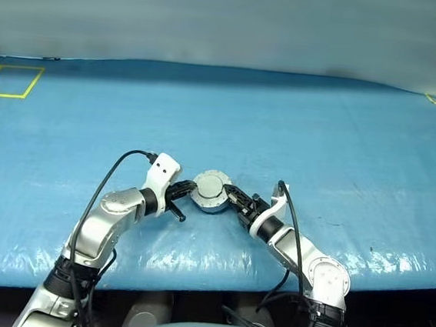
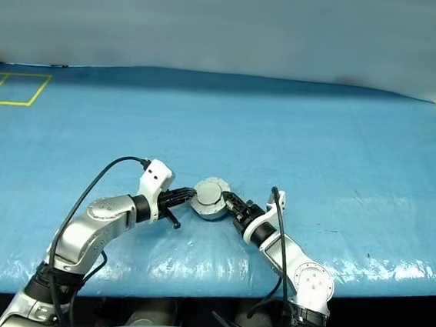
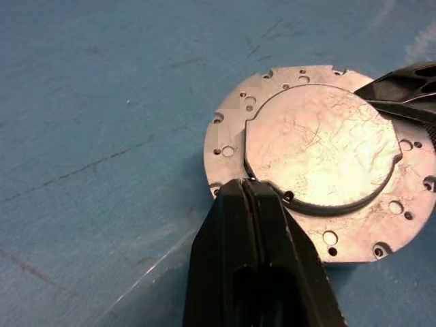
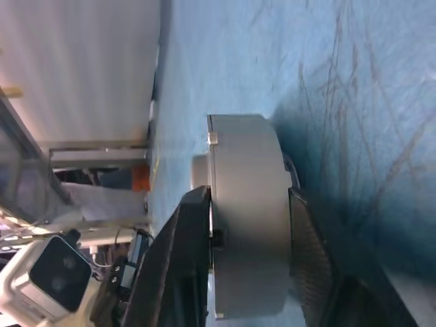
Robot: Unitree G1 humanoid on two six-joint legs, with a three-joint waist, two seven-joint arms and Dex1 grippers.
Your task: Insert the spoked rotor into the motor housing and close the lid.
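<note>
- Two hands meet at the closed motor housing (image 1: 210, 191) on the blue desk (image 1: 343, 145).
- Left hand (image 3: 248, 197) is shut tight, its tips at the housing's rim.
- Right hand (image 4: 248, 225) squeezes the housing's flat faces.

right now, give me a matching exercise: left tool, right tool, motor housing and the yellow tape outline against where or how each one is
Things:
1. left tool
2. right tool
3. motor housing
4. yellow tape outline

Places or states:
A. closed up, between both tools
B. far off to the robot's left
C. clamped across the housing's two flat faces
D. shut, tip at the housing's rim

Pairs: 1-D, 2-C, 3-A, 4-B
</note>
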